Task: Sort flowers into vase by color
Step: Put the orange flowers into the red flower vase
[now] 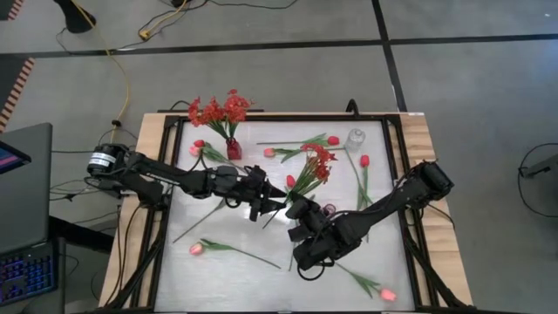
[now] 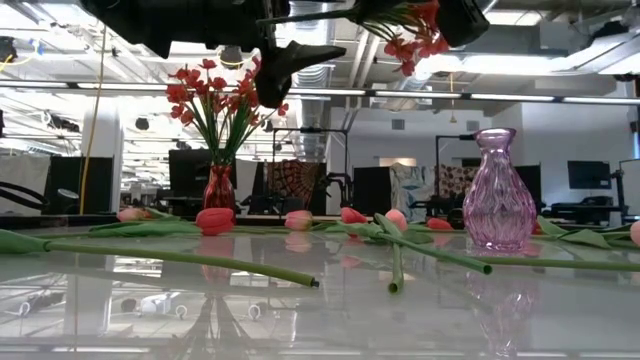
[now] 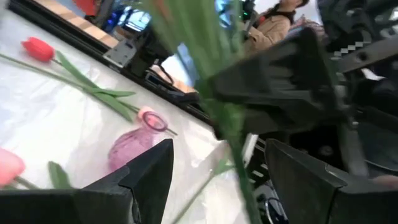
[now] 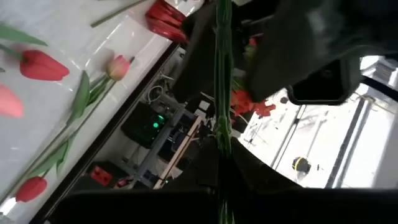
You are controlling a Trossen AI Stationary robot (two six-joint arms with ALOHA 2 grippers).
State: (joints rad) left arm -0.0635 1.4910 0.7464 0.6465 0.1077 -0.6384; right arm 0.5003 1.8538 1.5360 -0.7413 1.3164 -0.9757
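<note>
Bushy spray of small red blossoms (image 1: pixel 316 166) on green stems: pinched by right gripper (image 1: pixel 295 212), held above glossy white table (image 1: pixel 384 262). Left gripper (image 1: pixel 268 207): spread, beside stems. Pink glass vase (image 2: pixel 498 193) stands nearby; office room behind.

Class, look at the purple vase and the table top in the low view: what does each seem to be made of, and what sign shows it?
Purple vase: probably tinted glass or clear plastic, glossy; the room shows through its ribbed wall.
Table top: a smooth, shiny white sheet, material unclear; it mirrors the flowers and vases.
</note>
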